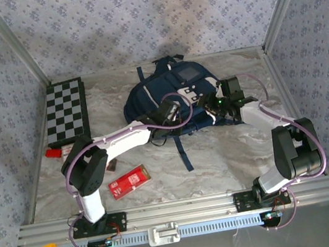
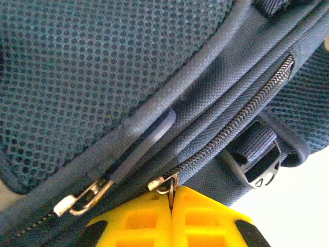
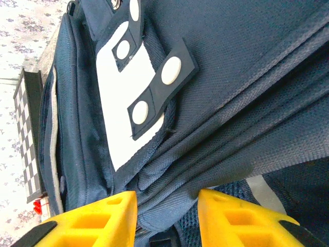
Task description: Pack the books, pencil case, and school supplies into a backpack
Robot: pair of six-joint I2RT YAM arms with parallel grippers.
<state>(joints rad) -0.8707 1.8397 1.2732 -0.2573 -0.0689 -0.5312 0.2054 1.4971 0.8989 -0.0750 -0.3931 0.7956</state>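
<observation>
Yellow fingertips of the left gripper (image 2: 171,208) sit at the bottom of the left wrist view, pressed together with a metal zip pull (image 2: 165,184) pinched in the seam between them. That close view also gives the closed zip running up to the right, a second pull (image 2: 77,203) lying loose to the left, a black buckle (image 2: 257,167) and the mesh weave of the backpack (image 2: 103,77). From the right wrist, the right gripper (image 3: 167,199) has its fingers part-way apart, empty, with a bunched fold of navy fabric showing behind the gap. Beyond them is a white patch (image 3: 118,108) with round white studs, and far to the left the edge of the chequered board (image 3: 28,139) with a small red block (image 3: 37,207) beside it. The top view lays out the whole scene. The backpack lies at the far middle of a pale marbled table (image 1: 232,156), with a dark strap (image 1: 183,152) trailing toward the near side. The red pencil case (image 1: 130,181) lies flat at the near left, well apart from the bag. Walls (image 1: 135,15) papered in a small blue-grey floral print close in the far and side edges, and an aluminium rail (image 1: 184,209) runs along the near edge, where both arm bases are bolted. The left arm stretches low across the table toward the bag's near side. The right arm folds up at the elbow and reaches left to the bag's right edge.
</observation>
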